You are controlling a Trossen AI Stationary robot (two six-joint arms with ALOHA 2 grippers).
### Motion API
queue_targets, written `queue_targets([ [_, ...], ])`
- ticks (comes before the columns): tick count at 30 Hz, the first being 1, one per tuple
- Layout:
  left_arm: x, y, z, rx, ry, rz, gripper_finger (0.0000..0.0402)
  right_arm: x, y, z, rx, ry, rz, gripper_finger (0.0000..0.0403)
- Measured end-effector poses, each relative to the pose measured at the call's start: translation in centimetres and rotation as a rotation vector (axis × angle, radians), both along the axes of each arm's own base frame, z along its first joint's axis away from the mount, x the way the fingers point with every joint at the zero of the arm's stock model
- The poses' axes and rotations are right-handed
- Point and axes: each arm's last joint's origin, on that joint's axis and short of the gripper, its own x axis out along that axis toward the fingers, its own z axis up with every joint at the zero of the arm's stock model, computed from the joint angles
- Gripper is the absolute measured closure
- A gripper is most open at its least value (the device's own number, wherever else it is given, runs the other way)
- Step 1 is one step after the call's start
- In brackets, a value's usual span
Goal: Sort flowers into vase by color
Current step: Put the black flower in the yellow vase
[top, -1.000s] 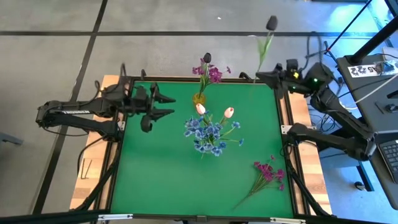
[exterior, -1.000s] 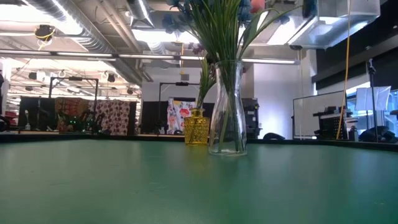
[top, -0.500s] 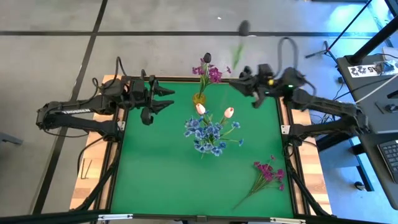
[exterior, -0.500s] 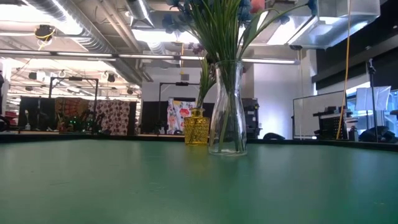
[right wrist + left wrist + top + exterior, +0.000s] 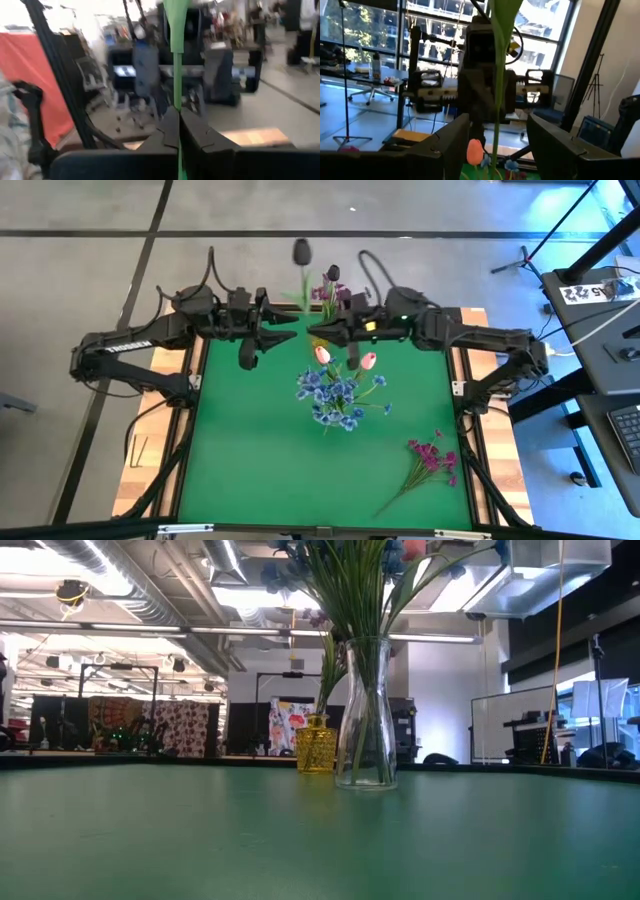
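dark tulip held between the two arms

a dark tulip (image 5: 302, 252) is being gripped by its green stem in the closed right end effector (image 5: 312, 330), above the desk's (image 5: 250, 450) far edge near the yellow vase (image 5: 315, 746). the left end effector (image 5: 290, 329) is being kept spread wide just beside the stem.

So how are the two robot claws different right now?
The right gripper is shut on a green flower stem; the left gripper is open and holds nothing, though that stem stands between its fingers. The right gripper comes in from the table's right side, the left gripper from its left. Both hang near the far edge of the green table, tips facing each other, close to the yellow vase.
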Motion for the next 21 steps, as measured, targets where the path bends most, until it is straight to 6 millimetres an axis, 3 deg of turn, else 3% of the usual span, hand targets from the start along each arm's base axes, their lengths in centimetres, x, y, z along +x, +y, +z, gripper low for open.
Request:
queue_targets([
  [10, 1.5, 0.3, -0.7, 0.0, 0.019, 0.002, 0.0208, 2.1, -0.3, -2.0, 0.01, 0.072, -0.017, 0.0402],
  [21, 2.0, 0.7, -1.3, 0.022, 0.063, 0.096, 0.0235, 2.5, 0.1, -2.5, 0.013, 0.096, -0.007, 0.0402],
])
